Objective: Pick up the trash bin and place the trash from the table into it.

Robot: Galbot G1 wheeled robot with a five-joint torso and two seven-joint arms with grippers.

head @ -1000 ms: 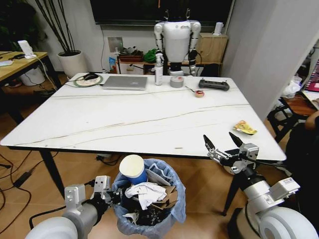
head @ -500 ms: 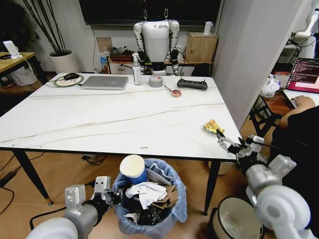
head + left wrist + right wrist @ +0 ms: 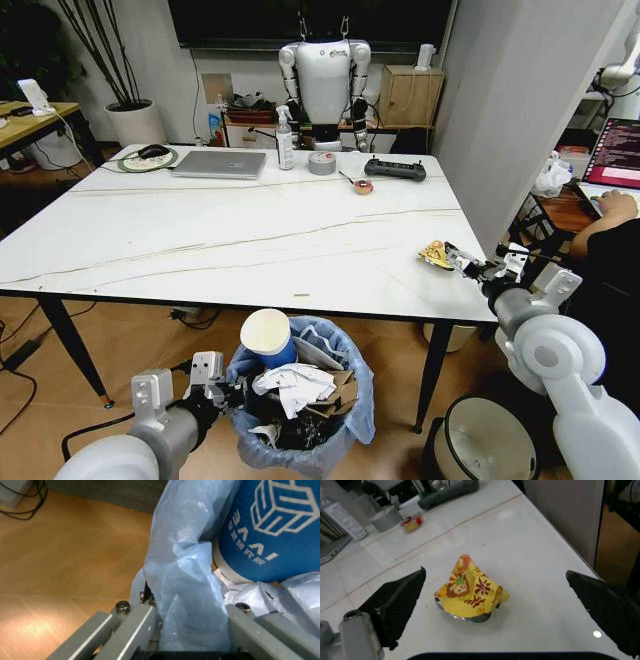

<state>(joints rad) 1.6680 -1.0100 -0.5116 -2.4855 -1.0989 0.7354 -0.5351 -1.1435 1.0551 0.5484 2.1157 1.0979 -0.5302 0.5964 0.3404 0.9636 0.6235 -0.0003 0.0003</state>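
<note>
Right pincer is held wide open at the surface's right edge, toward the near right corner, with nothing gripped. Straight ahead of it, between the lines of its two black fingers in the right wrist view, lies a crumpled yellow snack wrapper on the white surface. The wrapper is seen just inboard of the pincer's tips, close to the right edge, standing up in a rough peak rather than lying flat, so no clear long axis can be made out. By the look of it, a short advance inward from the edge would bring the fingers to either side of it.

Below the near edge, the trash bin with its light-blue bag is held up by the left pincer, whose fingers are clamped on a fold of the bag and the rim. The bin is already filled with a blue paper cup, crumpled white paper and torn cardboard. The wrapper lies well apart from the bin, off toward the right, so the right arm is judged much the nearer to it.
</note>
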